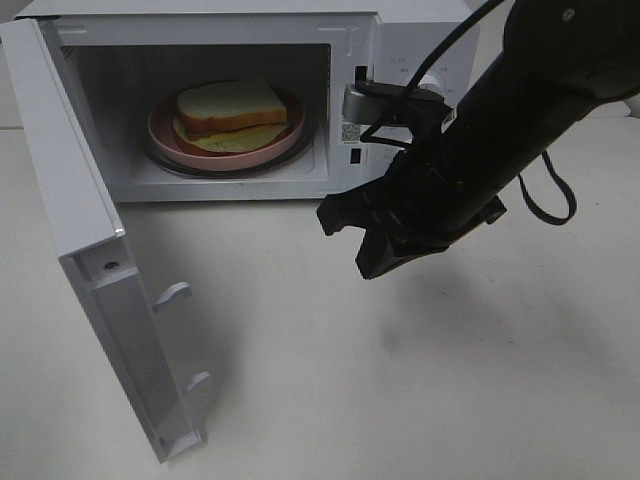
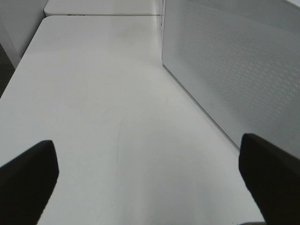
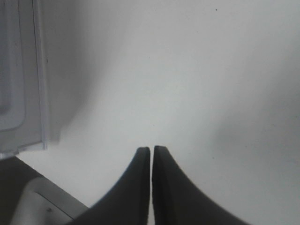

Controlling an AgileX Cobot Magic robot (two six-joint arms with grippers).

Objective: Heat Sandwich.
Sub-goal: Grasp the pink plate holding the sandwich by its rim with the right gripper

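The sandwich [image 1: 232,108], pale bread with a brown crust and yellow-green filling, lies on a round pink plate [image 1: 165,132] inside the open white microwave [image 1: 350,30]. My right gripper [image 1: 362,262] hangs over the table in front of the microwave's control panel, to the right of the opening. Its fingers [image 3: 140,187] are pressed together with nothing between them. My left gripper [image 2: 150,187] is out of the exterior view. Its wrist view shows its fingers [image 2: 28,183] spread wide and empty above the table, beside the microwave's perforated side wall [image 2: 234,70].
The microwave door [image 1: 90,260] stands swung fully open toward the front left, with its latch hooks [image 1: 172,295] on the inner edge. The door's edge [image 3: 28,93] also shows in the right wrist view. A black cable [image 1: 545,200] loops from the right arm.
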